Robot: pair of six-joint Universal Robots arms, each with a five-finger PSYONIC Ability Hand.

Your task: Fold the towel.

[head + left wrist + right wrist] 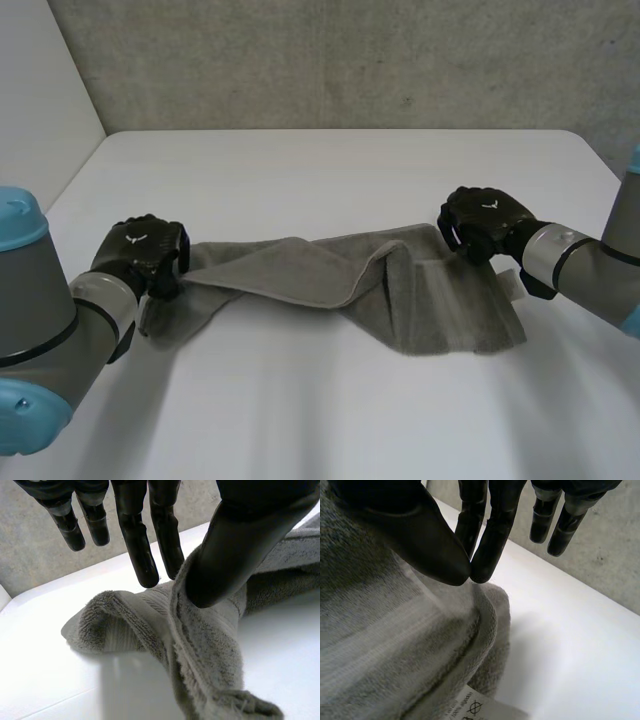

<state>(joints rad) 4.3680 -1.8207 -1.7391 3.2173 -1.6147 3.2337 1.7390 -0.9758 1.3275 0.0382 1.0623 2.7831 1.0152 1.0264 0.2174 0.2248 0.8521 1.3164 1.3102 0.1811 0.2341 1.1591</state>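
A grey towel (300,270) lies crumpled lengthwise across the white table (330,170), part of it folded over near the middle. My left hand (150,250) is at the towel's left end. In the left wrist view the left hand (245,540) pinches a raised fold of towel (210,650) between its thumb and fingers. My right hand (485,222) is at the towel's right end, near a far corner. In the right wrist view the right hand (420,535) has its thumb and fingertips closed together on the towel (380,645) at its hem.
A white care label (480,707) hangs from the towel's edge under the right hand, and the same label (515,285) shows in the head view. A grey wall stands behind the table.
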